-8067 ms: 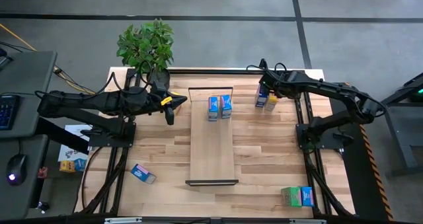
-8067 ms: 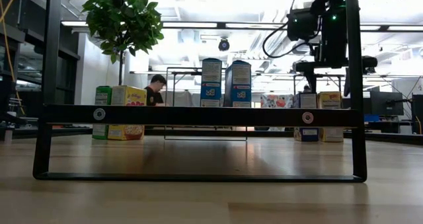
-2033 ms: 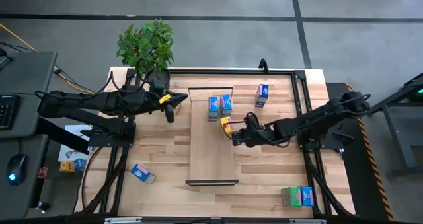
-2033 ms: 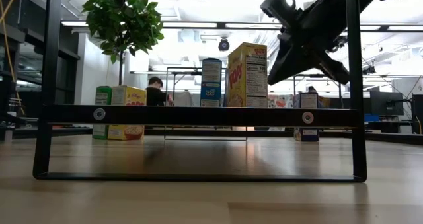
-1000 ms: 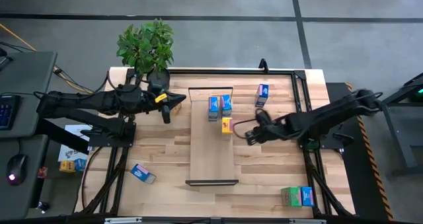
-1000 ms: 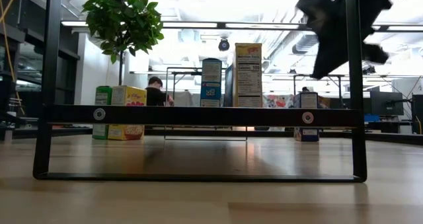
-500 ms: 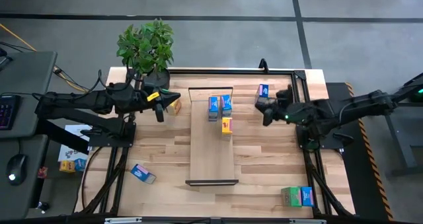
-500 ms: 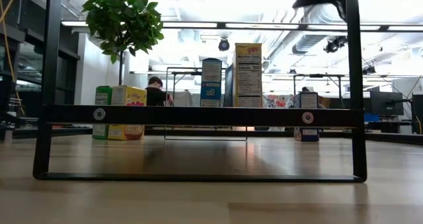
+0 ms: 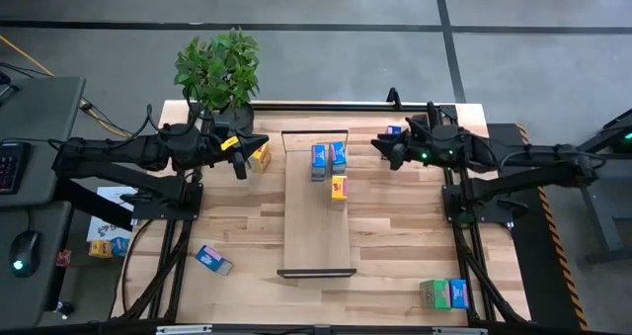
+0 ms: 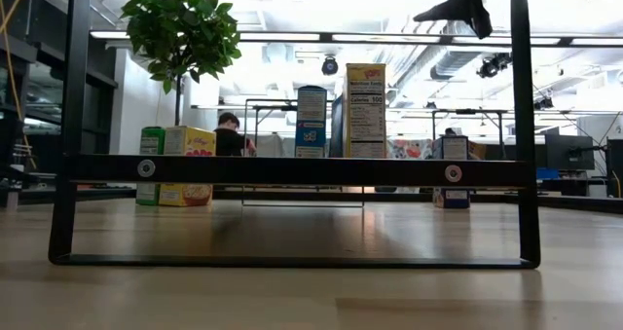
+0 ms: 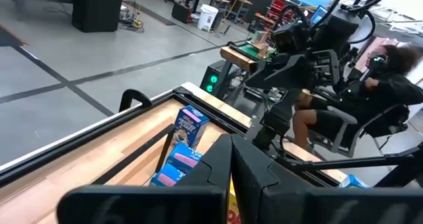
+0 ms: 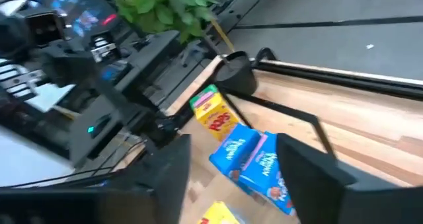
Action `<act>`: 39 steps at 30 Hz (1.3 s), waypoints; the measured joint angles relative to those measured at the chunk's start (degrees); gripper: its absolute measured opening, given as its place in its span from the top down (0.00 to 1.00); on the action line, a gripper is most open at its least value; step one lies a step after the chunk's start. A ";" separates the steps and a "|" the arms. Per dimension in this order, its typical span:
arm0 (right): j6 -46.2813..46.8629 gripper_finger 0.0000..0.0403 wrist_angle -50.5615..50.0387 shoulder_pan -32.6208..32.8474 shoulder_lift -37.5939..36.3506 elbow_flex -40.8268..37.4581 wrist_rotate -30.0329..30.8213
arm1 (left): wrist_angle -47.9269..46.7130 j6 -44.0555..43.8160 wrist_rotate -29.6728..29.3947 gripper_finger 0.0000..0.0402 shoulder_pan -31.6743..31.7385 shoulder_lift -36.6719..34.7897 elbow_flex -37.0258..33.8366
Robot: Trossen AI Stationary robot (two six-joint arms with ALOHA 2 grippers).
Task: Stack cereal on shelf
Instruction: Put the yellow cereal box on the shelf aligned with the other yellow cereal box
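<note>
The shelf [image 9: 316, 226] lies along the middle of the table. Two blue cereal boxes [image 9: 328, 158] and one yellow cereal box [image 9: 339, 187] stand upright on its far half; the low view shows a blue box [image 10: 311, 122] and the yellow box [image 10: 365, 111]. My right gripper [image 9: 383, 149] hangs open, high above the table to the right of the shelf's far end, beside a blue box [image 9: 394, 131]. In its wrist view its fingers [image 12: 310, 174] stand wide apart with nothing between them. My left gripper [image 9: 240, 162] is shut, raised left of the shelf near a yellow box [image 9: 261, 157].
A potted plant [image 9: 219, 68] stands at the far left corner. A blue box [image 9: 213, 260] lies flat at the near left. A green and a blue box [image 9: 442, 293] stand at the near right. Black frame rails [image 9: 449, 216] run along both table sides.
My right gripper has risen from beside the yellow box and swung toward the table's far right corner, tipping up closer to level; its fingers now stand apart. The yellow box stays upright on the shelf.
</note>
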 joint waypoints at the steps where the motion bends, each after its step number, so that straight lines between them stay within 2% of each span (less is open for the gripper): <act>1: -0.37 0.42 0.59 -0.54 -0.01 0.00 -1.41 | 0.17 -0.02 -0.25 1.00 0.02 0.00 0.00; 4: -2.25 0.31 2.96 -1.71 -0.01 0.00 -6.88 | 1.24 -0.66 -1.40 0.99 0.00 0.00 0.00; 7: -4.34 0.25 4.40 -2.32 -0.02 0.00 -11.41 | 2.16 -1.76 -1.45 0.95 0.02 0.22 0.00; 11: -4.89 0.23 4.39 -2.30 -0.02 0.00 -12.21 | 1.20 -3.19 -4.21 0.81 0.80 0.92 0.00; 14: -4.82 0.23 4.26 -2.30 -0.02 0.00 -12.21 | -2.43 -3.38 -4.62 0.67 4.30 1.72 0.02; 19: -4.45 0.23 4.13 -2.30 -0.06 0.00 -12.23 | -16.17 -6.16 3.92 0.47 13.58 3.89 2.31; 23: -4.37 0.23 4.13 -2.30 -0.06 0.00 -12.17 | -24.92 -6.68 12.47 0.37 21.28 7.45 4.17; 29: -4.27 0.23 4.13 -2.28 -0.06 0.00 -10.97 | -34.61 -6.47 18.69 0.31 28.00 16.48 4.22; 34: -3.26 0.23 4.11 -2.28 -0.06 0.00 -10.57 | -35.02 -5.26 22.35 0.31 29.39 22.57 4.22; 39: -3.00 0.23 4.11 -2.28 -0.06 0.00 -10.57 | -36.22 -6.45 20.57 0.31 29.33 24.79 4.22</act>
